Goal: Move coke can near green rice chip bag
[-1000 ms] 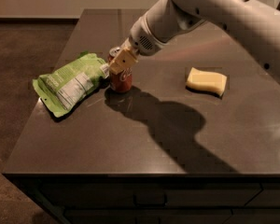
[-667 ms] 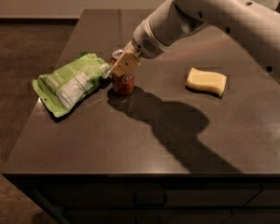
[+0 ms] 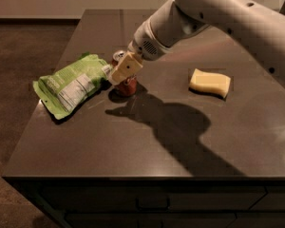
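Observation:
The coke can (image 3: 128, 85) is a small red can with a silver top. It stands on the dark table (image 3: 147, 141) right beside the right end of the green rice chip bag (image 3: 72, 83), which lies flat with its white label up. My gripper (image 3: 125, 68) is at the can, over its upper half, and hides most of the can's side. The white arm (image 3: 218, 13) reaches in from the upper right.
A pale yellow sponge block (image 3: 209, 82) lies on the table to the right of the can. The table's left edge runs just past the bag, and its front edge is near the bottom of the view. The arm's shadow falls across the table's middle.
The gripper has opened at the can. The can has shifted slightly to the right; the bag and the sponge stay where they were.

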Controlling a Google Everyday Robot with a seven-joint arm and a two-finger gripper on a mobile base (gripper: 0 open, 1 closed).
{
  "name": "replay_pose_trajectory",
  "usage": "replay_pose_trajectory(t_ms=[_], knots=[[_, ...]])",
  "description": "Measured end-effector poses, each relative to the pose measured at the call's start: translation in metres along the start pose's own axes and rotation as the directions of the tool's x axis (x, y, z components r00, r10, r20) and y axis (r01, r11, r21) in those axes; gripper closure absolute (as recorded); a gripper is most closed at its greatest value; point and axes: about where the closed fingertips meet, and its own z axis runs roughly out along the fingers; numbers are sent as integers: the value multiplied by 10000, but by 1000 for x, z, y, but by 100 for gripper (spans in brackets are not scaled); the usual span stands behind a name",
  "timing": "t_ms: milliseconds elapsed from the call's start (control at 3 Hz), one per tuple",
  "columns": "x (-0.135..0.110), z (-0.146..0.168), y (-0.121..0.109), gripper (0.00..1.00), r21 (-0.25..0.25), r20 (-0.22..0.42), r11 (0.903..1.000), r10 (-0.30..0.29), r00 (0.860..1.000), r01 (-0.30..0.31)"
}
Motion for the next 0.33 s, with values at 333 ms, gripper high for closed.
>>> replay_pose_trajectory(t_ms=[333], knots=[[0, 0, 0, 0, -3, -1, 10000, -2, 10000, 2]])
